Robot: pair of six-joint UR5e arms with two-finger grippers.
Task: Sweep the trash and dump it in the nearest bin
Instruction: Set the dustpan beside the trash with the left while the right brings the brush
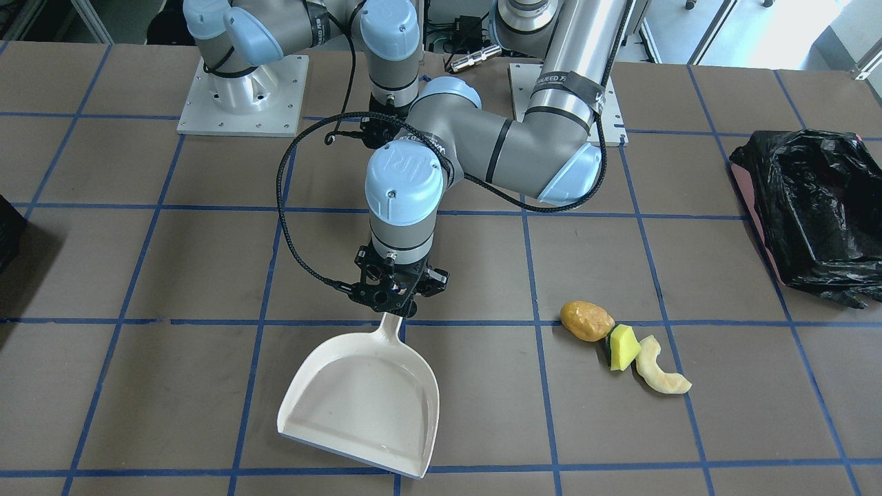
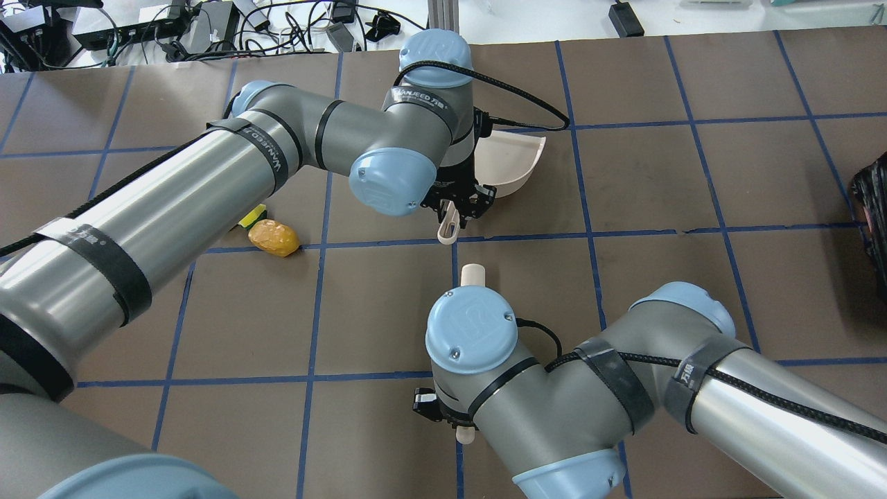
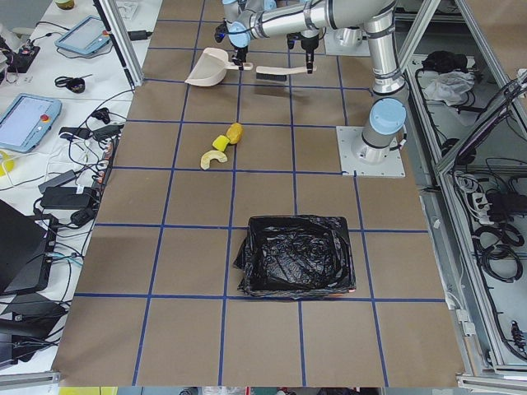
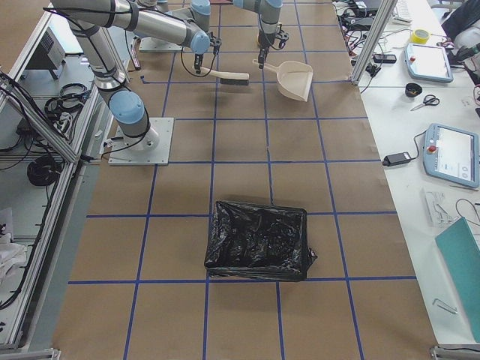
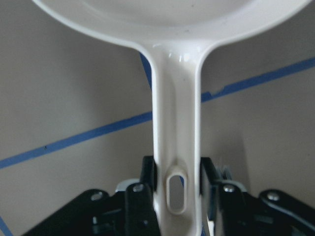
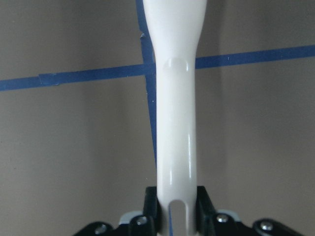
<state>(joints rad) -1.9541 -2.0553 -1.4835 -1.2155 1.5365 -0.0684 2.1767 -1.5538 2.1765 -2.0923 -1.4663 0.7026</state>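
Note:
My left gripper (image 1: 396,297) is shut on the handle of the white dustpan (image 1: 362,399); the left wrist view shows its fingers (image 5: 147,169) clamping the handle (image 5: 177,147). My right gripper (image 6: 177,199) is shut on the white brush handle (image 6: 174,123), whose tip shows in the overhead view (image 2: 473,274). The trash lies to the robot's left of the dustpan: a golden-brown lump (image 1: 587,321), a yellow wedge (image 1: 623,346) and a pale curved slice (image 1: 661,375), all touching. The black-lined bin (image 1: 820,213) stands further to the robot's left.
A second black-lined bin (image 4: 259,240) stands toward the table's right end, and its edge shows in the overhead view (image 2: 874,201). The brush (image 3: 280,74) and dustpan (image 3: 207,70) are held end to end. Both arm bases (image 1: 241,96) stand at the table's back.

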